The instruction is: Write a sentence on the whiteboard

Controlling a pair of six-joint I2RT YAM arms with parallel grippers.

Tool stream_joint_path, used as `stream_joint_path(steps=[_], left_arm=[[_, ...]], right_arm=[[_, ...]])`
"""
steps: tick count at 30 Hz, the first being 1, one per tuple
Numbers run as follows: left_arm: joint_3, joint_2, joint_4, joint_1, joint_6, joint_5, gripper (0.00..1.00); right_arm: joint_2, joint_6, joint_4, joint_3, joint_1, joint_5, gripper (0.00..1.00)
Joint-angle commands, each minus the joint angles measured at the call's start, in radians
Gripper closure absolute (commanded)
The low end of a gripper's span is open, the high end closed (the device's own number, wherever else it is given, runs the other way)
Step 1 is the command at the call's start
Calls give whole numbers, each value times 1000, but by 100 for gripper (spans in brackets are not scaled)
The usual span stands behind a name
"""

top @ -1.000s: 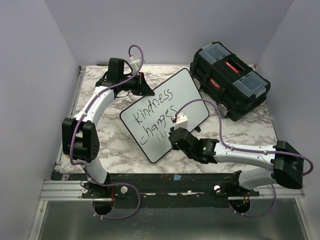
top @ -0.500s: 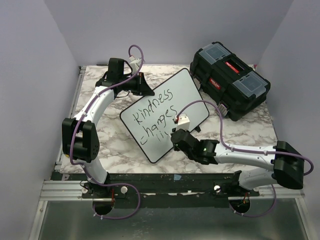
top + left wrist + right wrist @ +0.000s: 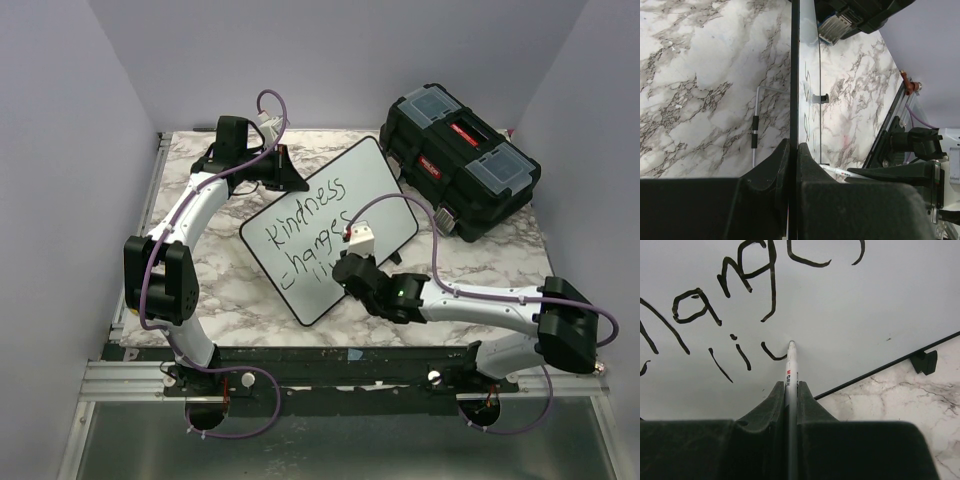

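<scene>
The whiteboard [image 3: 330, 230] stands tilted on the marble table, its black frame edge [image 3: 794, 75] running up the left wrist view. My left gripper [image 3: 793, 150] is shut on that edge near its middle. The sentence [image 3: 312, 225] reads "kindness changes" with "li" and a started stroke [image 3: 771, 353] below it. My right gripper [image 3: 791, 386] is shut on a white marker [image 3: 791, 365], whose tip touches the board at the end of that stroke. In the top view the right gripper [image 3: 347, 268] sits over the board's lower right part.
A black plastic toolbox [image 3: 460, 165] stands at the back right, close to the board's right corner. A small black foot [image 3: 925, 361] of the board rests on the marble. Purple walls close in the table on three sides.
The right gripper has shifted slightly left and forward along the third line while the marker drew a new curved stroke. The left arm and the board have not moved.
</scene>
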Motion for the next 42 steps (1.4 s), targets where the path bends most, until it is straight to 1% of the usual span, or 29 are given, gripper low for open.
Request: stream_joint_path(steps=[1,7,11,19,26,42], left_arm=[[1,-22,41,-7,49,10,100],[2,-21,40,-7,49,8,100],[3,-23,41,-7,50,8,100],[0,-29,44,-7,49,7,100],[1,-27,44,-7,48,7,100],[2,-23,41,-7,51,4,100]], right_arm=[[48,-24,7,50,-7,35,99],[89,-50,-1,109,-7,66,99],[66,-42,-6,112,-6,64,99],[-44,-14,68,2,-7,11,99],[-109,13,82,-63,-32,-10,99],[-50,16,157,-90,-65,-71,99]])
